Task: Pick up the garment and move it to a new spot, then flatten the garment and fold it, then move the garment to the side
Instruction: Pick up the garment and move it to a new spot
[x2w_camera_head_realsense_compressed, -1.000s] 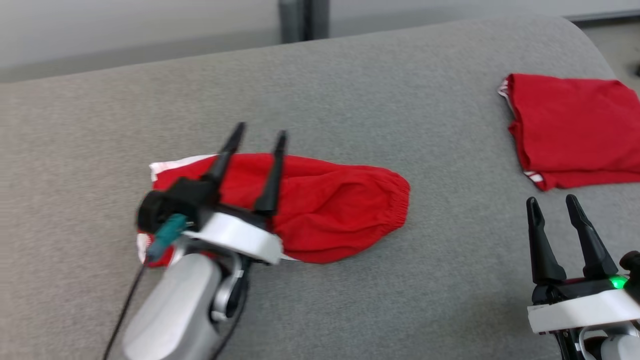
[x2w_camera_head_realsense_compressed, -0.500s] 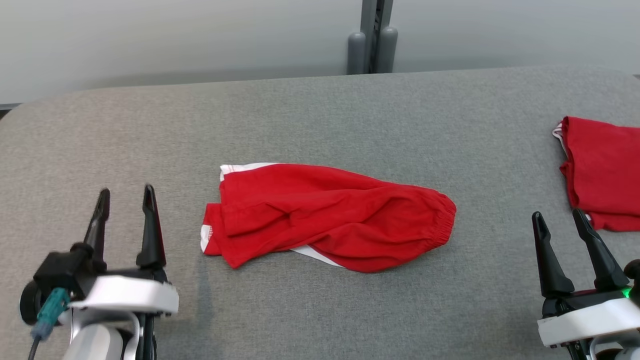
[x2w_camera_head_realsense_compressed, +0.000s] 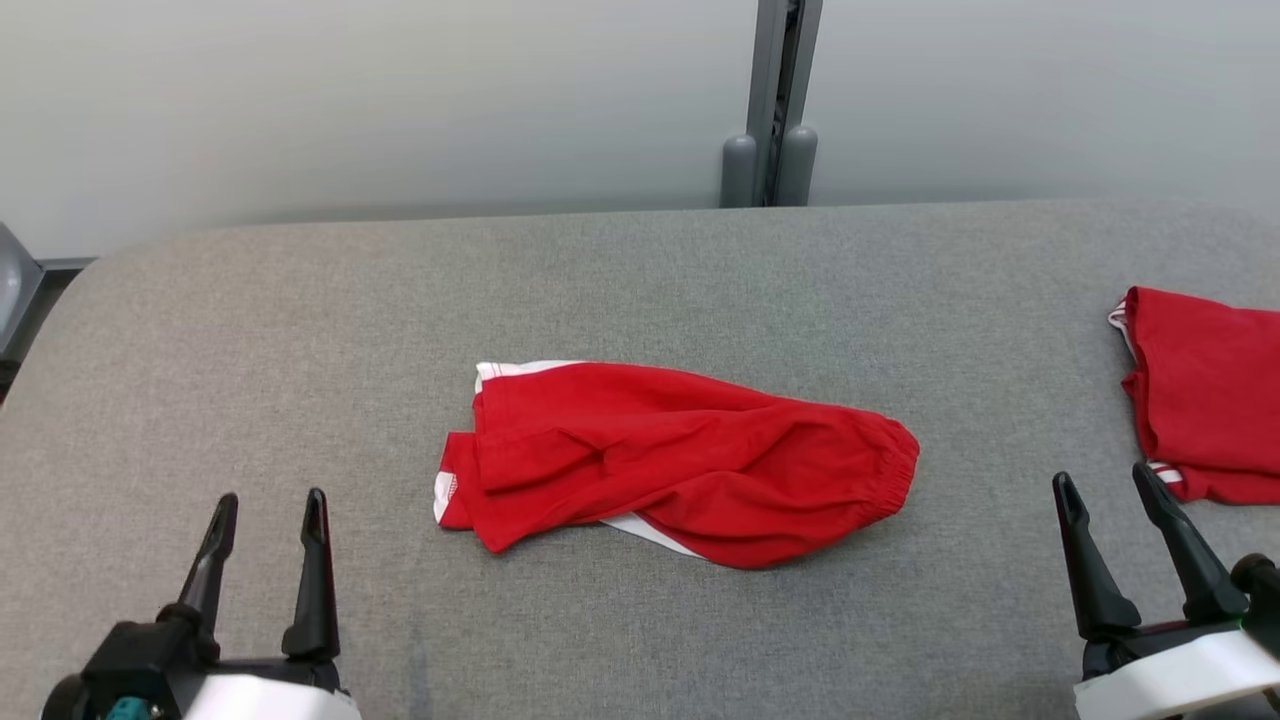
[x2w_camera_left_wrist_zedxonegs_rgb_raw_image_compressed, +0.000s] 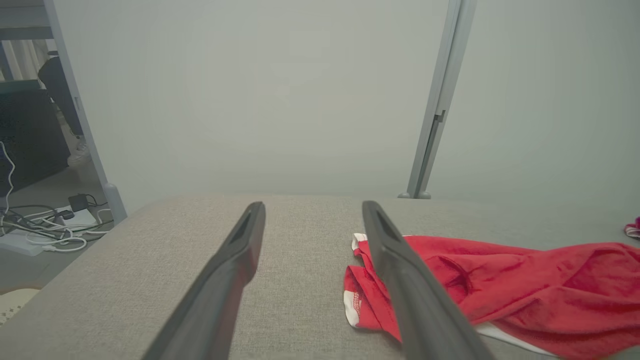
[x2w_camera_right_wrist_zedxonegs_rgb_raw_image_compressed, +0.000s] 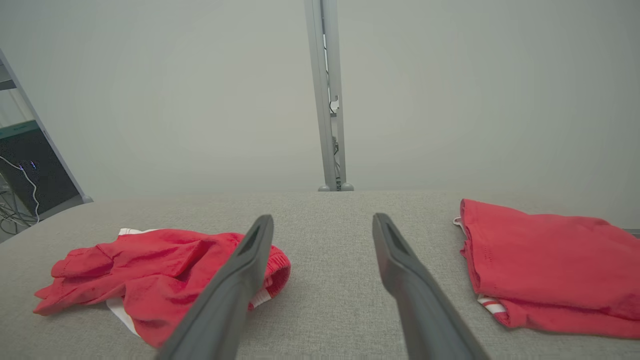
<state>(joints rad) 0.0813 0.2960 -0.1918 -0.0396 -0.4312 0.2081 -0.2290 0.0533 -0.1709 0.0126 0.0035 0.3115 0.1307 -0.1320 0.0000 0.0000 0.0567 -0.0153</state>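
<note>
though rumpled, garment (x2w_camera_head_realsense_compressed: 690, 465) on table (x2w_camera_head_realsense_compressed: 300, 330) before wall (x2w_camera_head_realsense_compressed: 400, 100)

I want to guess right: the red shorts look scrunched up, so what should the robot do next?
Probably reach the open left hand to the white-trimmed end of the red shorts and pinch it. They lie crumpled on the table, untouched; the right hand is open too.

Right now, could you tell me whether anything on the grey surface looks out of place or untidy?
The red garment in the middle lies crumpled, white trim poking out beneath it, unlike the neatly folded red garment at the right edge. Nothing looks spilled or damaged.
</note>
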